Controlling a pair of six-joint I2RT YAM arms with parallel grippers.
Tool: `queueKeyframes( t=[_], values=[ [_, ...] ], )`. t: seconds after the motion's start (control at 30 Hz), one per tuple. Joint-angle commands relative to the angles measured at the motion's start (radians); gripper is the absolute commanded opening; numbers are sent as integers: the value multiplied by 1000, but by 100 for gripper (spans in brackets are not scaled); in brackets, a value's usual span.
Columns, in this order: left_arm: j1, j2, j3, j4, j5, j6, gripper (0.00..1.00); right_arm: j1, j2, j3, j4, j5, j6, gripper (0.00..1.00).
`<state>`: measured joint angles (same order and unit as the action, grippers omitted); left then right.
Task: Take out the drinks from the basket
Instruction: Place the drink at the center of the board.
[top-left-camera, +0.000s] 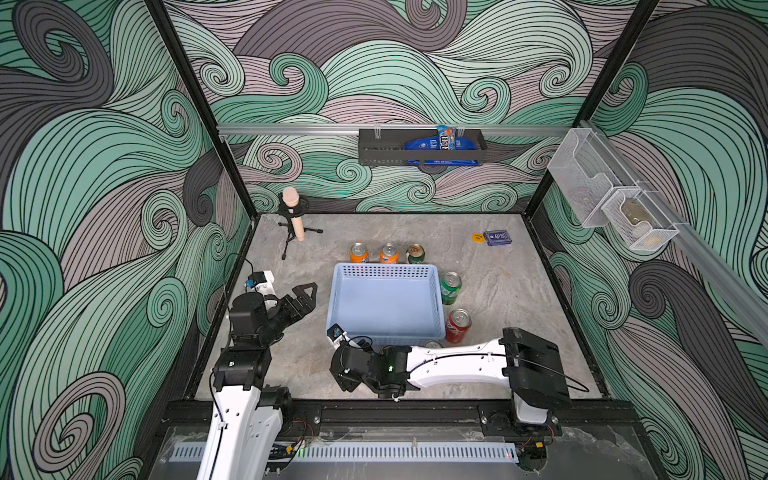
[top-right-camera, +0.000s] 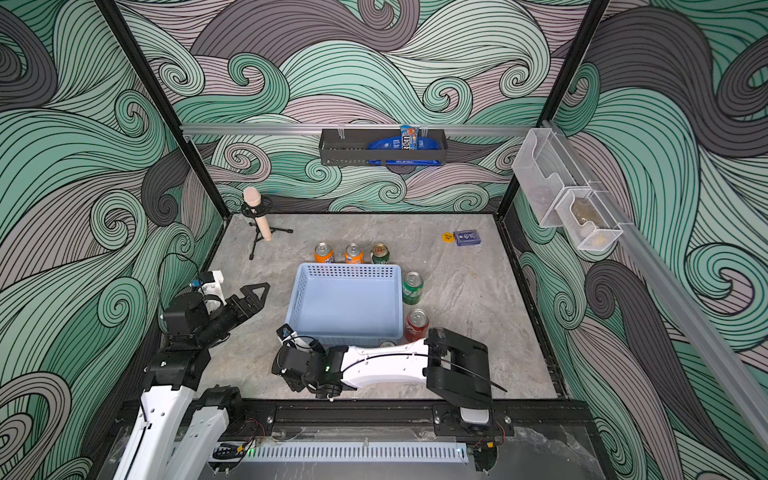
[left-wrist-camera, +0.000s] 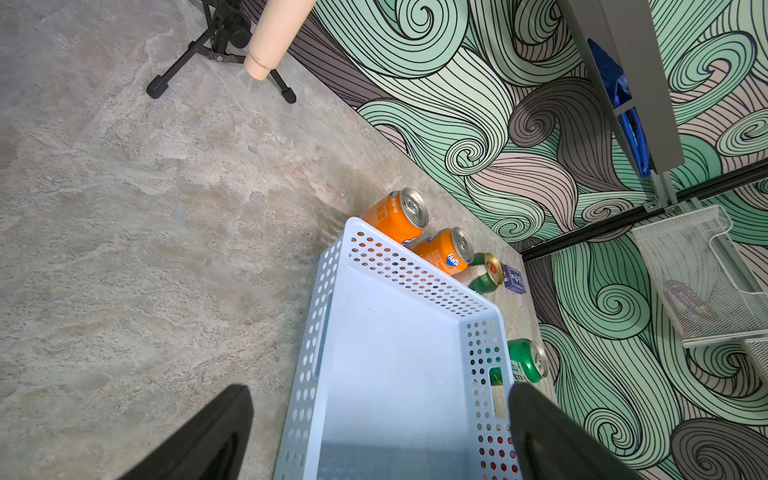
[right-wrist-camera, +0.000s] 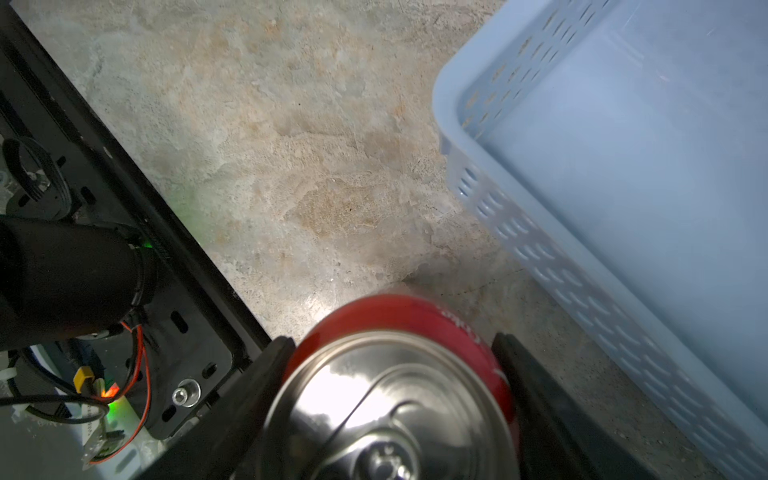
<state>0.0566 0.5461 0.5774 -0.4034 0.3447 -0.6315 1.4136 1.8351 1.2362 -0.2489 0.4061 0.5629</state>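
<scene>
Red can (right-wrist-camera: 399, 374), pinched by the right hand (right-wrist-camera: 388, 349) beside the basket (right-wrist-camera: 519, 232) near the tabletop's (right-wrist-camera: 291, 166) front edge, may topple if released tilted, while the left hand (left-wrist-camera: 380, 392) hovers spread.

1. Both top views sat high above the front edge. They looked down and toward the back wall (top-left-camera: 395, 83), and they saw the whole desk (top-left-camera: 519, 291).
2. They showed nearly the same picture, only shifted a little sideways.
3. The left wrist view was raised and wide. It looked past the left hand (left-wrist-camera: 378, 395), across the basket (left-wrist-camera: 395, 353), to the back wall.
4. The right wrist view was very close. It looked down on the red can (right-wrist-camera: 386, 399) in the right hand (right-wrist-camera: 392, 343), with a basket corner beside it.
5. All four views shared the basket.
</scene>
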Motion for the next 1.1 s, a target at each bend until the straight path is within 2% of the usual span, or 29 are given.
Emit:
queueKeyframes(
  t=[0.0,0.17,0.5,0.87,0.97,1.07],
  values=[
    [0,-3,28,15,-19,22,99,6,22,26,34,8,15,64],
    [0,-8,29,12,-36,26,99,9,21,29,34,6,14,78],
    [0,-9,44,15,-119,2,99,10,-38,41,32,43,-27,99],
    [0,7,84,124,-285,40,99,-37,-249,68,31,220,-162,100],
    [0,48,84,188,-319,59,99,-99,-353,24,32,276,-177,100],
    [-2,101,67,264,-352,75,99,-211,-486,-50,34,288,-184,100]
  ],
)
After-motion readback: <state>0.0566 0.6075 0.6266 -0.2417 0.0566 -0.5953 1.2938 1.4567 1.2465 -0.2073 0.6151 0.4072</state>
